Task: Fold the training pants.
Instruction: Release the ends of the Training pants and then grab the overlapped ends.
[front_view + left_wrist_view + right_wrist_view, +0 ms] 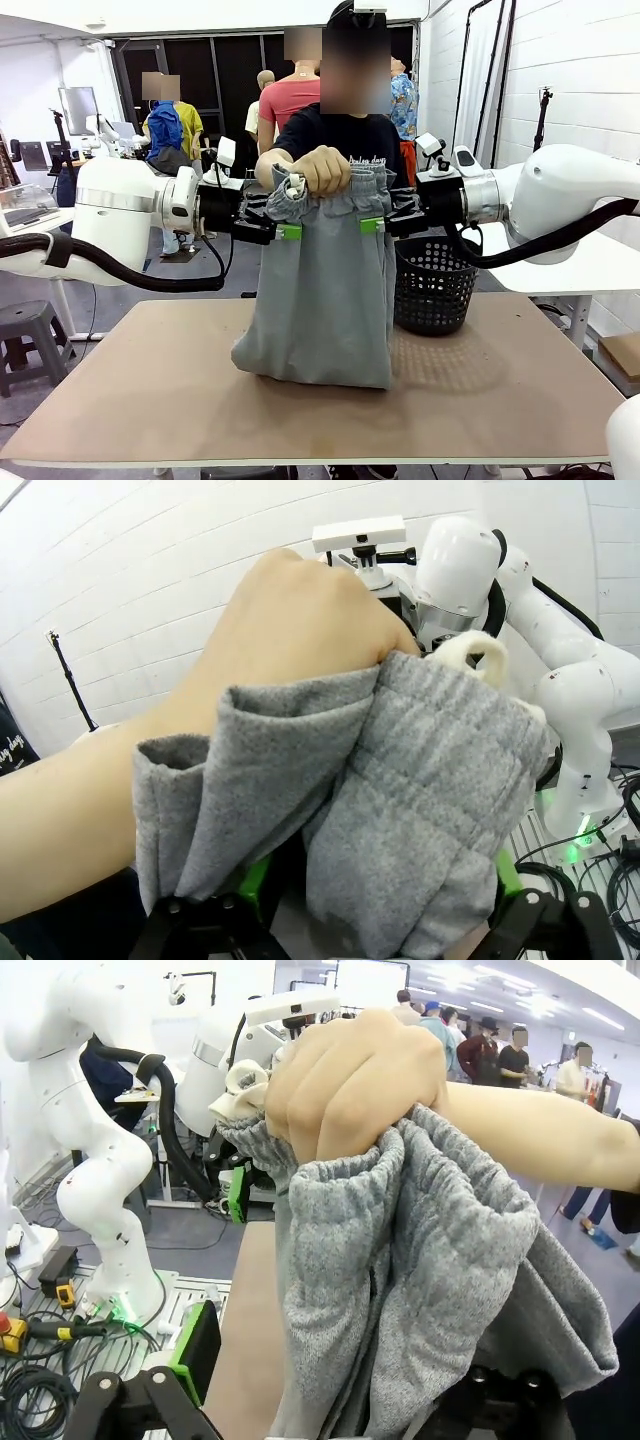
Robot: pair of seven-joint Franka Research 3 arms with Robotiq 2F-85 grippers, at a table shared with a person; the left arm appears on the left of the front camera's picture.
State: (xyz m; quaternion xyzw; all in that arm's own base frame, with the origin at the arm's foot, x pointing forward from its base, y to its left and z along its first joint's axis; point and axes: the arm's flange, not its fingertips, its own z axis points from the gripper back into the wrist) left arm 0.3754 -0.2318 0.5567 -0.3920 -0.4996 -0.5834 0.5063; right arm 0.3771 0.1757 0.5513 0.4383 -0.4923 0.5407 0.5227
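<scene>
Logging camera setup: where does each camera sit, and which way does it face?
Front: fixed, facing across the table at the person; left arm, right arm enter.
Left wrist: on that arm, along the left pincer toward the right arm.
Right wrist: mirrored, along the right pincer toward the left arm.
Shared: the person's hand gripping the training pants.

The light grey training pants [325,300] are soft, matt, fleecy cloth; the round black basket [432,285] beside them is plastic mesh; the tan tabletop [150,380] under them is smooth, matt board.
</scene>
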